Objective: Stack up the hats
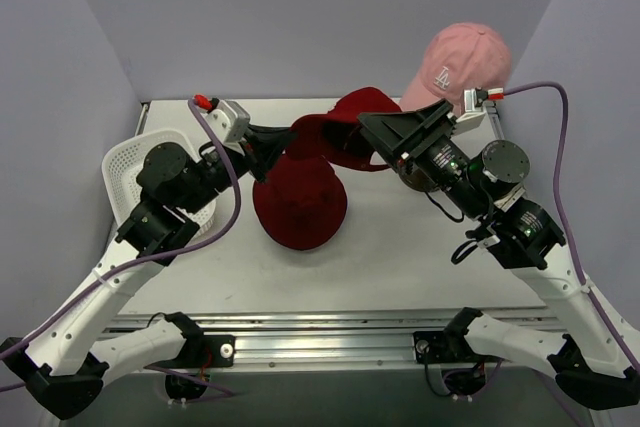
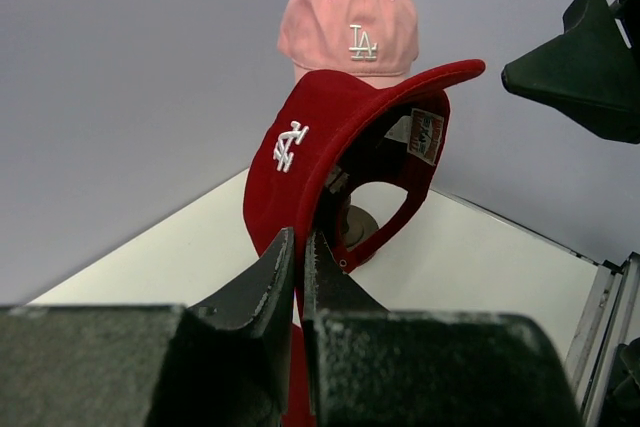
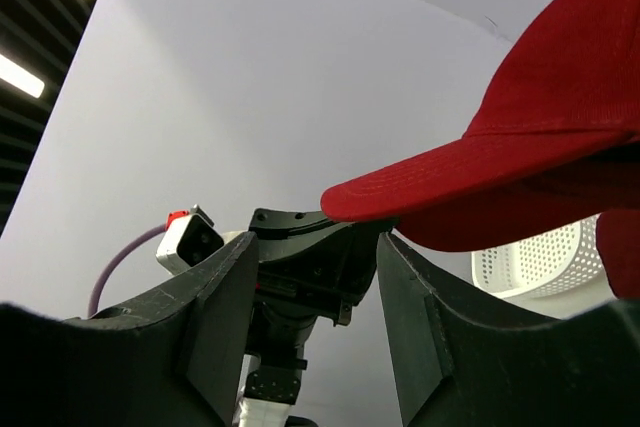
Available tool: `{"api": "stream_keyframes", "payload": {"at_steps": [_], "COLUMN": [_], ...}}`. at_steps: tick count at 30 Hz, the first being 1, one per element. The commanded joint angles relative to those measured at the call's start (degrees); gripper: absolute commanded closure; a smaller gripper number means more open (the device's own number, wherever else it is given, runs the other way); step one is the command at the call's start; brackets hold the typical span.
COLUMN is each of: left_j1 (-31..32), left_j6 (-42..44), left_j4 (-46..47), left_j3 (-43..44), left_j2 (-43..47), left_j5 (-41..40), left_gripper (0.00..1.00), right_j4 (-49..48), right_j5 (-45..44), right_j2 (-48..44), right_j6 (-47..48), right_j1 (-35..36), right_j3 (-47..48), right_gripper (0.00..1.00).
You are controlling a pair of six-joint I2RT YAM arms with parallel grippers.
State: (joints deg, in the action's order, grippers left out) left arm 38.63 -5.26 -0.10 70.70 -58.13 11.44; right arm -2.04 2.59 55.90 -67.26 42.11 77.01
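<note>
- While the left gripper (image 2: pixel 298 252) pinches the red cap (image 2: pixel 320 137) by its brim, jaws narrow, the cap hangs above the table (image 1: pixel 420 257).
- Right gripper (image 3: pixel 318 247): jaws apart, nothing held; the brim tip sits just above the gap.
- Bucket hat (image 1: pixel 300 202): on the table, below the cap.
- Pink cap (image 1: pixel 462 67): raised, far right corner.
- Basket (image 1: pixel 130 162): left edge.

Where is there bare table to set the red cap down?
Bare: the near table strip in front of the dark red bucket hat, between the arms, and the patch right of that hat. Crowded: back middle, where the left gripper pinches the red cap and the right gripper flanks its brim; white basket fills the left edge.
</note>
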Motion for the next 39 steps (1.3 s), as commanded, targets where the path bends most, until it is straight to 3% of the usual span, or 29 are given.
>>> {"api": "stream_keyframes", "payload": {"at_steps": [1,18,21,23,24,26,31,32,34,39], "left_j1": [1.7,8.4,8.6,8.6,8.7,8.7,8.7,8.7,8.7,8.7], "left_j6": [3.0,10.2,10.8,11.0,11.0,11.1,10.4,10.0,9.2,5.9], "left_j4": [7.0,8.8,8.8,8.2,8.0,8.0,7.8,7.6,6.1,4.4], "left_j3": [0.2,-4.0,-4.6,-4.8,-4.8,-5.2,-5.9,-5.8,-5.5,-6.0], "left_j2": [0.7,2.2,2.8,2.8,2.8,3.4,5.3,5.7,6.9,11.7], "left_j5": [-4.6,-7.9,-7.1,-7.0,-6.8,-6.8,-7.5,-7.7,-8.7,-10.9], "left_gripper": [0.97,0.98,0.98,0.98,0.98,0.98,0.97,0.95,0.70,0.46], "right_j4": [0.8,1.4,-0.6,-2.1,-3.7,-5.4,-14.7,-16.7,-18.3,-21.2], "right_j5": [-2.4,-7.7,-7.4,-6.8,-6.6,-5.8,-1.4,-0.8,0.2,1.9], "right_j2": [-0.3,1.8,2.3,2.4,2.5,2.4,1.9,1.7,1.2,-0.7], "right_j6": [-3.3,-7.4,-7.3,-6.7,-6.1,-4.9,-1.0,0.0,3.6,13.7], "right_j1": [0.4,0.4,0.4,0.4,0.4,0.4,0.3,0.3,0.3,0.3], "right_j3": [0.8,-2.3,-3.5,-4.3,-5.1,-6.2,-10.5,-10.7,-11.4,-10.2], "right_gripper": [0.53,0.56,0.61,0.78,0.91,1.00,1.00,1.00,1.00,1.00]}}
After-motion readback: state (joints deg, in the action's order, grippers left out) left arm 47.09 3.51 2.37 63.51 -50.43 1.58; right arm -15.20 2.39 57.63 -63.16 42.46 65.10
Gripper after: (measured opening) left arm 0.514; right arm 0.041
